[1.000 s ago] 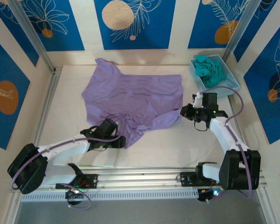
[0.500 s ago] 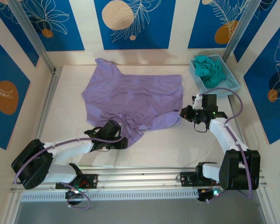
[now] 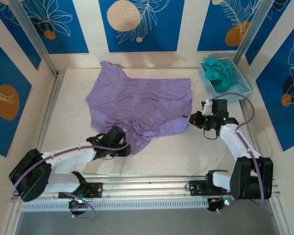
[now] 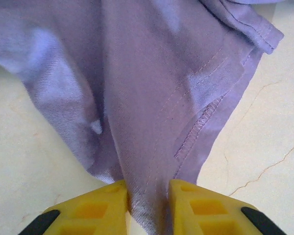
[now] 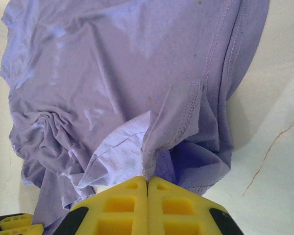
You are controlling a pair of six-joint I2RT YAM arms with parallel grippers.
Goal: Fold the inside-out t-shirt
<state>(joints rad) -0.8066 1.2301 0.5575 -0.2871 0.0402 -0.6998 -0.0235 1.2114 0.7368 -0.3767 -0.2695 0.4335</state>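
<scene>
Toward the near edge of the surface [image 3: 176,154], left of middle, the left pincer [image 4: 148,191] is closing on the nearest corner of the t-shirt [image 3: 142,103], with cloth bunched between its yellow fingers. Farther back on the right, the right pincer [image 5: 147,182] is pressed tight, grasping a stitched edge of the t-shirt. The lavender t-shirt lies spread and wrinkled from mid-surface to the far edge. In the far right corner, a blue basket [image 3: 241,84] holds a teal garment [image 3: 219,71].
</scene>
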